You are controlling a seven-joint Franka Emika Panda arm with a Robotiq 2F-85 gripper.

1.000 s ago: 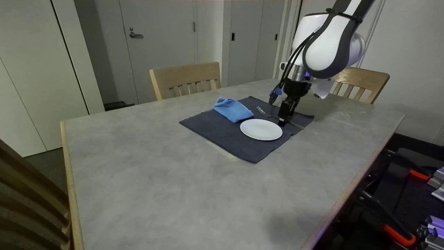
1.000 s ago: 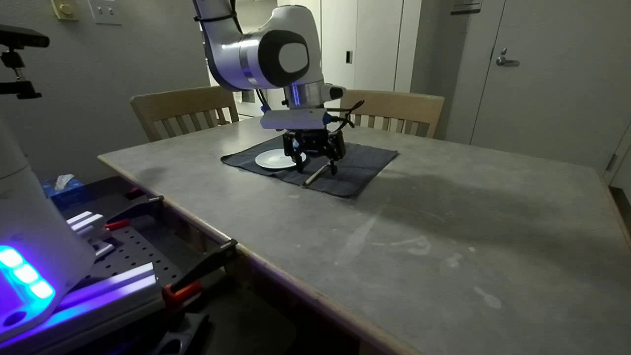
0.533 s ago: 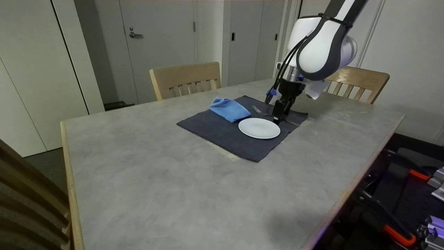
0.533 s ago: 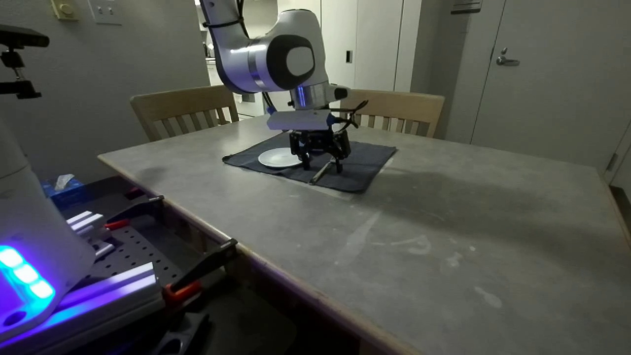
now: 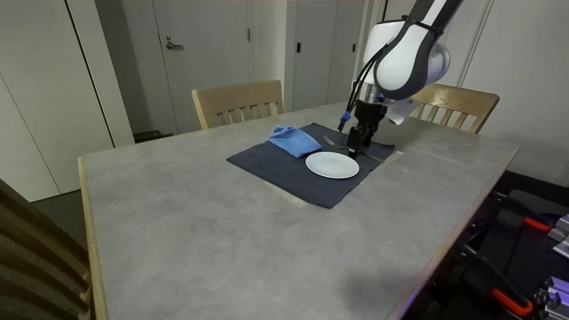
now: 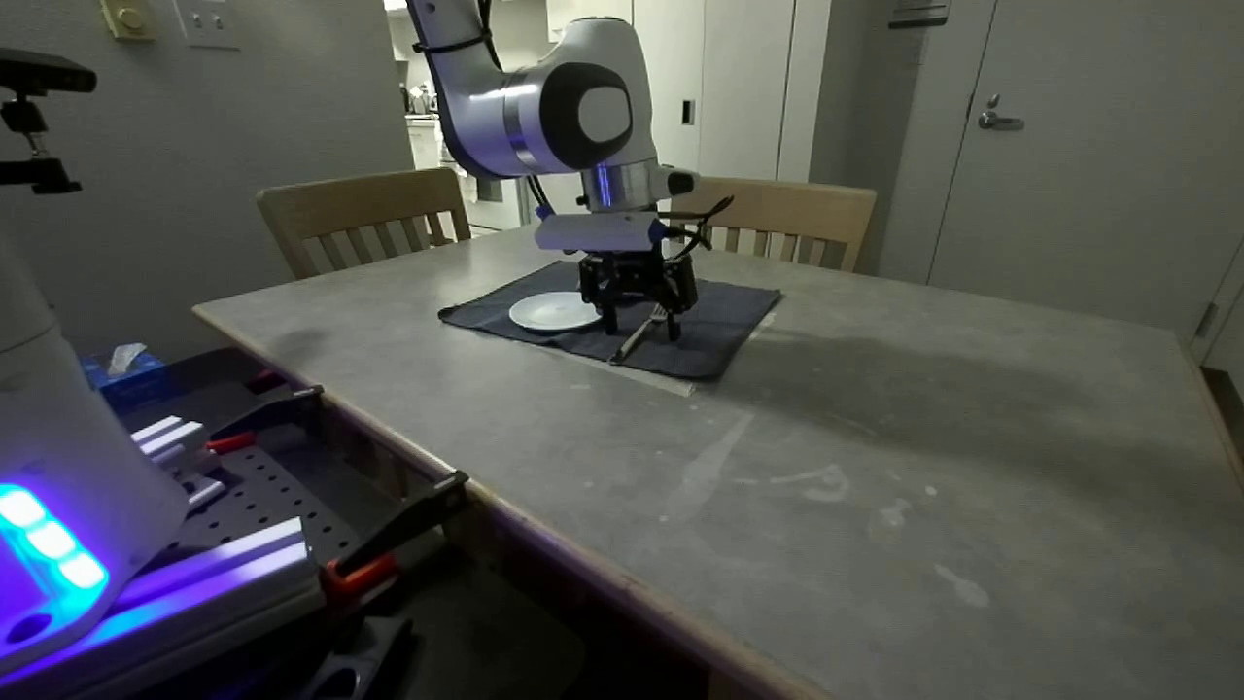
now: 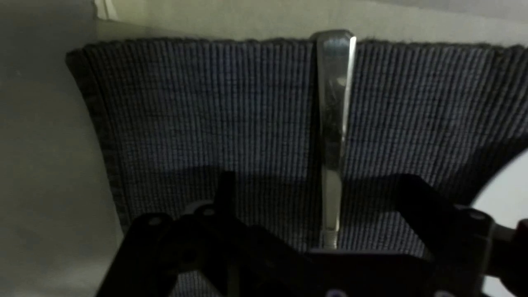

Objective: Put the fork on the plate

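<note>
The metal fork (image 5: 331, 142) lies on the dark placemat, its tines toward the blue cloth. Its handle (image 7: 333, 103) shows in the wrist view with the end at the mat's edge; the tines are hidden there behind the gripper. My gripper (image 7: 317, 181) is open, with one finger on each side of the handle and a gap to both. In an exterior view the gripper (image 6: 641, 328) is low over the fork (image 6: 634, 340). The round white plate (image 5: 332, 165) lies on the mat close beside one finger; its edge (image 7: 505, 189) shows in the wrist view.
A dark grey placemat (image 5: 275, 165) lies under the fork and plate. A folded blue cloth (image 5: 294, 140) lies on it beyond the plate. Wooden chairs (image 5: 240, 102) stand at the table (image 5: 213, 231). Clamps (image 6: 408, 520) hold at the table's edge near the robot base.
The placemat, with plate, fork and cloth, has shifted slightly since one second ago. My open gripper has moved a little the same way, still astride the fork handle.
</note>
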